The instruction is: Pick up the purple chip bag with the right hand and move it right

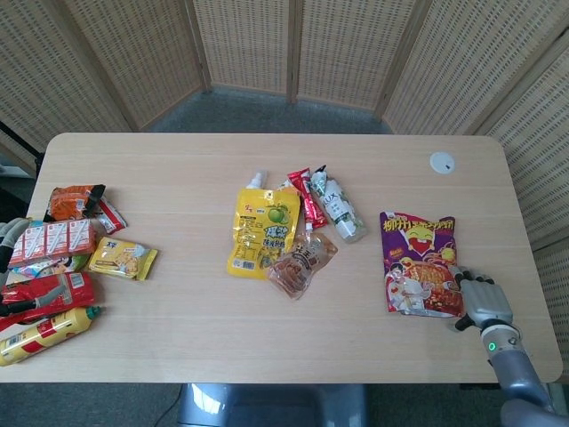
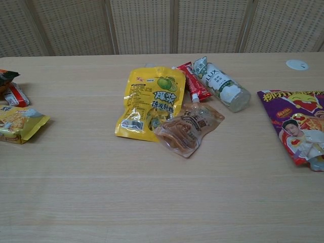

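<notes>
The purple chip bag (image 1: 418,265) lies flat on the table's right side, well clear of the middle pile; the chest view shows the purple chip bag (image 2: 298,121) at the right edge of the frame. My right hand (image 1: 484,304) is at the bag's lower right corner, its fingers open and not gripping the bag. In the chest view no part of my right hand shows. Parts of my left hand (image 1: 11,233) show at the far left edge among snack packs, its fingers spread and holding nothing.
A middle pile holds a yellow pouch (image 1: 263,230), a brown pouch (image 1: 300,263), a red stick pack (image 1: 307,197) and a clear bottle (image 1: 338,207). Several snack packs (image 1: 62,267) crowd the left edge. A white disc (image 1: 442,162) sits at the back right.
</notes>
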Motion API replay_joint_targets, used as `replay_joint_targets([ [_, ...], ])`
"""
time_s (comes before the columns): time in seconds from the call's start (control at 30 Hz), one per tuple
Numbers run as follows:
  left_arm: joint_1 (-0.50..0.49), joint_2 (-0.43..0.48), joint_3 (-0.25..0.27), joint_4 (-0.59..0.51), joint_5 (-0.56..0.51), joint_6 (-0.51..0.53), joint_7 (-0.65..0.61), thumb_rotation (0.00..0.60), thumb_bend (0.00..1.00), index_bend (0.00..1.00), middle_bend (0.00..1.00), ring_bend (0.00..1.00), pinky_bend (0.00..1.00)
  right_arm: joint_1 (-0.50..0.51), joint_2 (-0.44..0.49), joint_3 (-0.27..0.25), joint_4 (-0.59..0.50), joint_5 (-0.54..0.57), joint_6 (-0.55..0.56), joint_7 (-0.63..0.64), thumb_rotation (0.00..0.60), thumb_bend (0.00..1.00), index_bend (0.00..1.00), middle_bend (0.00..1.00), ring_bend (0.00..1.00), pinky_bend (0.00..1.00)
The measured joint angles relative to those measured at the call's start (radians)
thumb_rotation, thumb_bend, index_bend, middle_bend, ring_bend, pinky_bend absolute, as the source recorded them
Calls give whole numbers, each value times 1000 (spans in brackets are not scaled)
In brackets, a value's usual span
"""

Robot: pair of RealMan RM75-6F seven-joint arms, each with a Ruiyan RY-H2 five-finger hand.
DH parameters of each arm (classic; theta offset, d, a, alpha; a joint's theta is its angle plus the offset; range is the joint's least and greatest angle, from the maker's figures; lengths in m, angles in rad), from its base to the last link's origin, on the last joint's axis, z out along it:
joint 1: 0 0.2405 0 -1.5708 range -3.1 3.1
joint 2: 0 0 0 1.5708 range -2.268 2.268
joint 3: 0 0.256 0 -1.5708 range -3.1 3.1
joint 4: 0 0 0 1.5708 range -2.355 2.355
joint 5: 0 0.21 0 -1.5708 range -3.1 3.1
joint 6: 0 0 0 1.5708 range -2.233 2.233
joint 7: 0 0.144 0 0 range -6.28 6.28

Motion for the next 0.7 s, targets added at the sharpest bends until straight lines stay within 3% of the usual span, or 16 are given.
replay_joint_targets([
  [0.3,3,8,-5,10,-9,2,-28,332,0,0,0,0,0,101,-148,170,38,329,117,-67,381,0,0,0,0,0],
  [0.5,4,11,-5,13,-9,0,-44,330,0,0,0,0,0,182,-309,273,120,546,274,-173,300,0,0,0,0,0],
  [0.7,8,17,-8,17,-10,6,-64,332,0,0,0,0,0,234,-437,332,253,643,402,-301,261,0,0,0,0,0],
])
